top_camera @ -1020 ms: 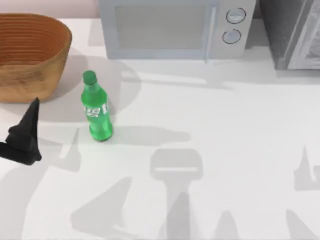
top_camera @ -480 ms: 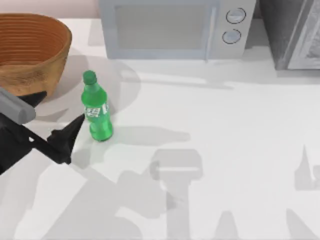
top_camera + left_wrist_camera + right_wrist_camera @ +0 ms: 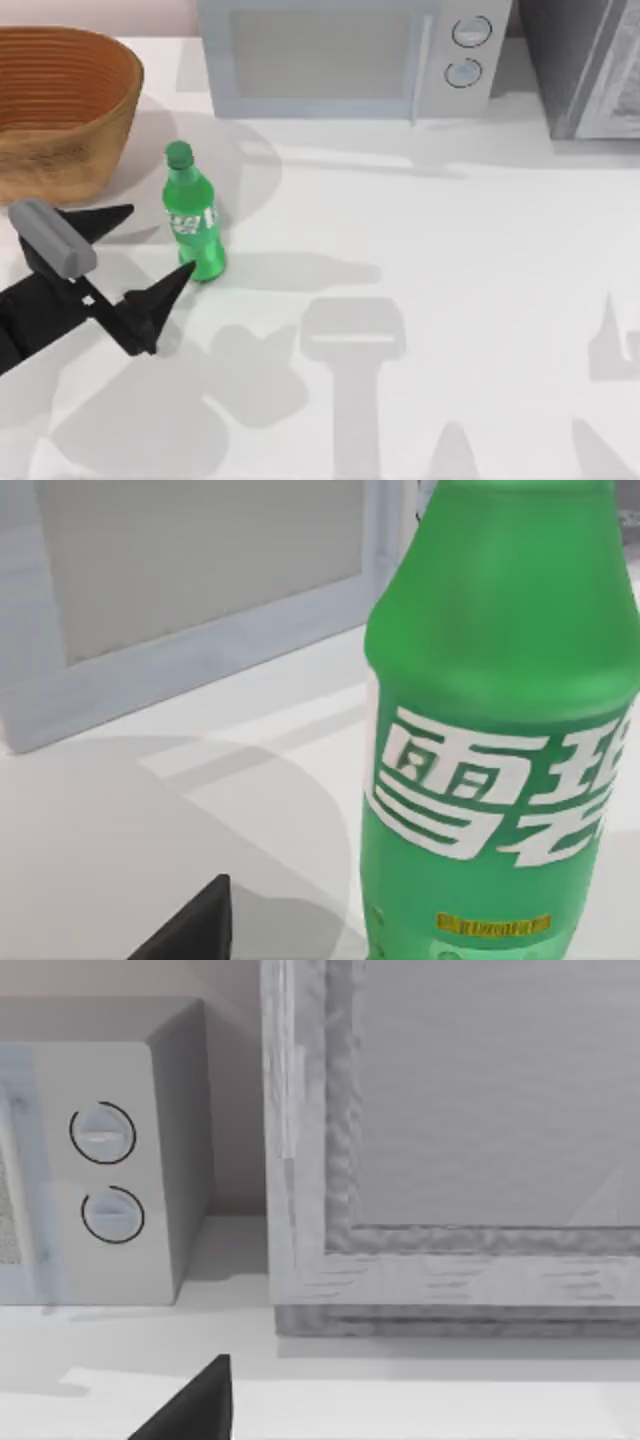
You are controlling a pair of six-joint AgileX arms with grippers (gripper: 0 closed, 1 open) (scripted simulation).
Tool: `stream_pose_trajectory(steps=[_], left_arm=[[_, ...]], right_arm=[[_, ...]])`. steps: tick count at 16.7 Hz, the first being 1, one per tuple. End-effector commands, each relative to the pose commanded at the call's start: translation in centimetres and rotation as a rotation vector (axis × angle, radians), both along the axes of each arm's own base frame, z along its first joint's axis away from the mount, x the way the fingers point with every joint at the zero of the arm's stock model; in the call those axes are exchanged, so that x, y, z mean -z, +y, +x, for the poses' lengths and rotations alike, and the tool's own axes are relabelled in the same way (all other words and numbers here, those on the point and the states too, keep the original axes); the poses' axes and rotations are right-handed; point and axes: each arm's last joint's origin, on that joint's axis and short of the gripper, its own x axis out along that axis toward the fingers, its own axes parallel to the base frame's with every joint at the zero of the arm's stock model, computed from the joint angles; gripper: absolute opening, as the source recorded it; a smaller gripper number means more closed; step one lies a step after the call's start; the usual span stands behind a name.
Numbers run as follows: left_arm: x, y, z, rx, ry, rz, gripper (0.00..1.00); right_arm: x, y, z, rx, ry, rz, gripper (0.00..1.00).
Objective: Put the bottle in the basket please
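Step in hand: approach for the grasp; nothing is gripped yet.

- The green soda bottle [image 3: 191, 215] is stood upright on the white table [image 3: 450, 260], left of centre, in front of the microwave [image 3: 345, 55]. Cap is on, label band faces the left wrist camera [image 3: 500, 730].
- The wicker basket [image 3: 62, 105] is set at the top-left corner of the table, near the bottle but apart from it. It is seen to hold nothing on its visible ribbed inside.
- The left claw [image 3: 140, 245] is positioned just left of the bottle, low at body height. Its fingers are spread wide: 1 tip points toward the basket side, the other lies by the bottle's base. Whether that tip touches the bottle cannot be told. The bottle is not yet between the fingers.
- In the left wrist view the bottle is seen close up, offset to 1 side of the frame, so the claw is judged not centred on it.
- The right arm is parked off to the right; a dark finger tip [image 3: 190, 1405] is shown in its wrist view, facing the microwave's 2 knobs [image 3: 105, 1170] and a grey cabinet [image 3: 450, 1140]. Its claw state cannot be told.

Next move, as judged: the left claw needs to be advanced and aligned until the body sits between both fingers, then closed at or just under the label. A slow approach is advised: the bottle is tall and narrow, and a sideways nudge at the base could tip it. After that, a lift high enough to clear the basket rim is needed.
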Motion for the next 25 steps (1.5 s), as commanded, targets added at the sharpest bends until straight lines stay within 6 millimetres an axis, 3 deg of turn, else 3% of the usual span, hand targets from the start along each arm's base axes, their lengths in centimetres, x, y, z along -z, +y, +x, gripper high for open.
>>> stream_pose_trajectory(steps=[6,14,19,25], left_arm=[[0.0,-0.1,0.0,0.003,0.002,0.0,1.0],[0.7,-4.5,4.4,0.002,-0.002,0.0,1.0],[0.7,-5.0,4.8,0.002,-0.002,0.0,1.0],[0.7,-5.0,4.8,0.002,-0.002,0.0,0.55]], right_arm=[[0.0,0.0,0.0,0.0,0.0,0.0,1.0],[0.0,0.0,0.0,0.0,0.0,0.0,1.0],[0.0,0.0,0.0,0.0,0.0,0.0,1.0],[0.0,0.0,0.0,0.0,0.0,0.0,1.0]])
